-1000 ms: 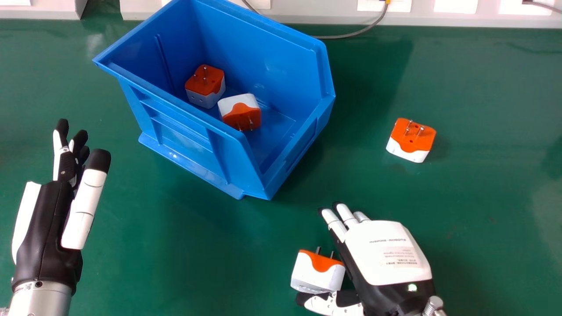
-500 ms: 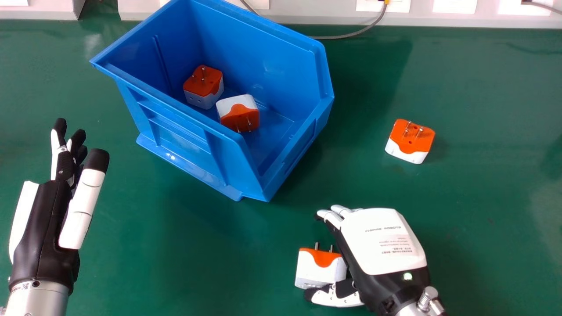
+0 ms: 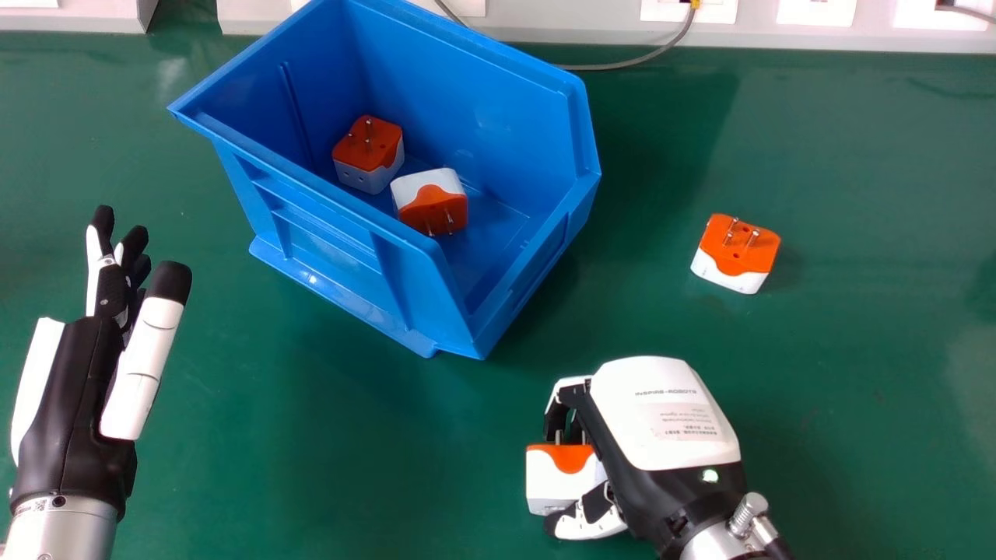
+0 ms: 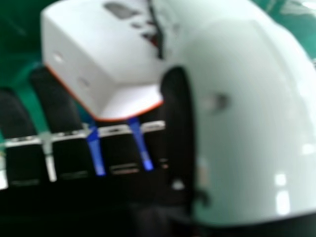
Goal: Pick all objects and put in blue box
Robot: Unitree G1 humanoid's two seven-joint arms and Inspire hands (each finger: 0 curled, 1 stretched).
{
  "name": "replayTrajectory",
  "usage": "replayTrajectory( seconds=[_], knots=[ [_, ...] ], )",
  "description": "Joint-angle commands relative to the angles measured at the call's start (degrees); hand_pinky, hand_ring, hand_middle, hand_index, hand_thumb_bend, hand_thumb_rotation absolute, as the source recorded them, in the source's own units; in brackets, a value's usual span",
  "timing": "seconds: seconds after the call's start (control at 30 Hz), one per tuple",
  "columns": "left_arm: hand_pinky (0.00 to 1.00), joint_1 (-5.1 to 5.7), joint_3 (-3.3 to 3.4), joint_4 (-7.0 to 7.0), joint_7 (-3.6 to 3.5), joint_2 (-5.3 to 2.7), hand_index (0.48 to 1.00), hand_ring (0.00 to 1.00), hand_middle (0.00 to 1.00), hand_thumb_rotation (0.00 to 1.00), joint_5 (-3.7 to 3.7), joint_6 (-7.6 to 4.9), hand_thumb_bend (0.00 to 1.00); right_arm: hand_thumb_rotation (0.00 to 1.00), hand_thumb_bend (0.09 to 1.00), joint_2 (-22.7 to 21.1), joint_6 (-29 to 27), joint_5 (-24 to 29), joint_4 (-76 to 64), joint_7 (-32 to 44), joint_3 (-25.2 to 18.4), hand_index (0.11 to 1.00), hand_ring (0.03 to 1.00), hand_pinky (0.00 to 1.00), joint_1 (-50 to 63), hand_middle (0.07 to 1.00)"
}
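Note:
In the head view my right hand [image 3: 661,420] is at the lower right, its fingers curled round the prong side of a white and orange adapter [image 3: 559,481] and its thumb against the opposite side. The right hand view shows that adapter [image 4: 98,49] between the thumb and fingers of my right hand [image 4: 242,108]. My left hand [image 3: 85,389] rests open at the left, holding nothing. Inside the blue box [image 3: 334,245] lie two adapters, one [image 3: 369,154] toward the back left and another [image 3: 430,202] beside it. One more adapter [image 3: 735,253] sits on the table right of the box.
The green table [image 3: 871,373] spreads around the box. A grey cable [image 3: 630,61] lies along the table's back edge, before a white panel [image 3: 576,23] with sockets.
My right hand's fingers have curled from nearly straight to round the adapter's prong side. That adapter has turned slightly. My left hand stays nearly still.

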Motion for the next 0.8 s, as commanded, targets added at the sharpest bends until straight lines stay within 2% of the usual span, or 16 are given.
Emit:
replayTrajectory(
  seconds=[0.0,0.23,0.3,0.6,0.77],
  knots=[
    [1.0,-0.14,0.6,-1.07,0.19,0.63,1.0,1.0,1.0,0.96,-0.21,-0.29,0.82,0.0,0.512,-1.2,1.3,-0.2,1.2,1.3,-0.2,0.482,0.471,0.39,1.8,0.49],
    [1.0,-0.6,0.47,-1.03,0.2,0.69,1.0,1.0,1.0,0.96,-0.2,0.25,0.82,0.0,0.512,-0.5,2.0,-0.1,-0.1,0.1,-1.1,0.488,0.467,0.39,2.3,0.485],
    [1.0,-0.72,0.42,-0.96,0.23,0.67,1.0,1.0,1.0,0.95,-0.15,0.34,0.83,0.11,0.492,-0.2,2.6,-0.4,-1.6,-0.5,-1.6,0.486,0.466,0.39,2.8,0.499],
    [1.0,-1.0,0.22,-0.65,0.07,0.55,1.0,1.0,1.0,0.95,-0.36,0.43,0.83,0.13,0.487,0.6,2.6,-0.1,-11.4,-5.2,-6.9,0.484,0.458,0.38,5.7,0.495],
    [1.0,-1.27,0.08,-0.55,0.21,0.56,1.0,1.0,1.0,0.95,-0.08,0.36,0.82,0.14,0.486,1.7,1.5,1.3,-13.9,-6.7,-9.9,0.478,0.366,0.3,2.5,0.424]
  ],
)
